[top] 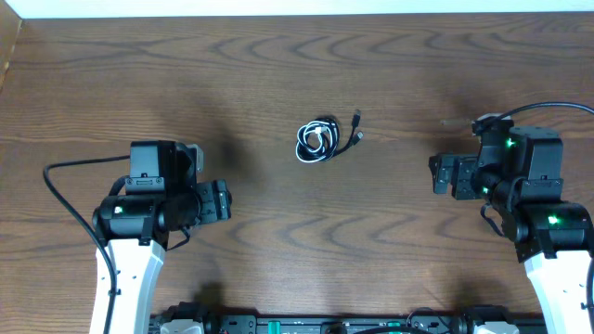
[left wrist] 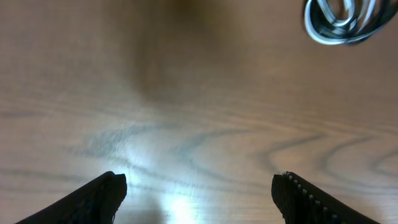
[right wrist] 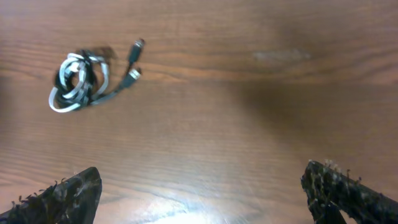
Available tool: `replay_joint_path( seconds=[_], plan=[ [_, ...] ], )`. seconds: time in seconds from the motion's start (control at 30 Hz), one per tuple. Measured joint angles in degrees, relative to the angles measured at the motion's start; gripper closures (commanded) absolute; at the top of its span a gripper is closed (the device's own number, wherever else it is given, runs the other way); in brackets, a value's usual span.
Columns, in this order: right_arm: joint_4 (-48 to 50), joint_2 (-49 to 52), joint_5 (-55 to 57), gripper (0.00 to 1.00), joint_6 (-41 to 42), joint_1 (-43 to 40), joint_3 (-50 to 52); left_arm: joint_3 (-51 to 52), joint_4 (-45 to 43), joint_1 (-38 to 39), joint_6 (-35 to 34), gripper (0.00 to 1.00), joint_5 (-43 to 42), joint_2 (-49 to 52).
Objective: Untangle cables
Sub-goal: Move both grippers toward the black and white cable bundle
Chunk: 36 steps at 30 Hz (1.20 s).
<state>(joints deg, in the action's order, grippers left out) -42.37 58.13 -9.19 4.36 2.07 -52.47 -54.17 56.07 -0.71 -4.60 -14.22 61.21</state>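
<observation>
The cables [top: 320, 139], one white and one black, lie coiled together in a small bundle on the wooden table [top: 297, 65], near its middle. Two plug ends [top: 358, 126] stick out to the right of the bundle. The bundle also shows at the top right of the left wrist view [left wrist: 342, 22] and at the upper left of the right wrist view [right wrist: 79, 81]. My left gripper [left wrist: 199, 193] is open and empty, to the left of the bundle and nearer the front. My right gripper [right wrist: 202, 193] is open and empty, well to the right of the bundle.
Thick black wires [top: 70, 199] run along both arms. The table's far edge [top: 297, 15] meets a white wall. The robot base rail [top: 334, 323] runs along the front edge.
</observation>
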Motion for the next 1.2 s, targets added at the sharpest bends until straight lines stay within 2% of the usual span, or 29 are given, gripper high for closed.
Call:
replay_joint_path(
  seconds=[0.17,0.4,0.53,0.7,0.87,1.2],
  plan=[
    [0.42,0.0,-1.84,0.06,0.04,1.99,0.0,-0.13,-4.26,0.0,-0.42,0.2,-3.32,0.07],
    [-0.11,2.51,0.57,0.05,-0.07,8.9,-3.63,-7.87,-0.37,0.0,-1.38,0.19,-2.34,3.04],
    [-1.75,8.61,2.19,0.04,-0.24,13.0,-11.43,-14.36,2.23,0.0,-1.42,0.2,-1.51,6.14],
    [-0.24,16.85,2.84,0.03,-0.31,16.85,-18.12,-15.72,2.67,0.0,-1.42,0.19,-0.85,9.29],
    [4.76,24.98,3.17,0.04,0.0,20.06,-18.69,-15.72,1.49,0.9,-1.55,0.2,-0.46,12.63],
    [13.55,35.85,3.23,0.1,2.91,24.74,-18.71,-15.72,-3.37,8.81,-1.55,0.2,2.84,18.43]
  ],
)
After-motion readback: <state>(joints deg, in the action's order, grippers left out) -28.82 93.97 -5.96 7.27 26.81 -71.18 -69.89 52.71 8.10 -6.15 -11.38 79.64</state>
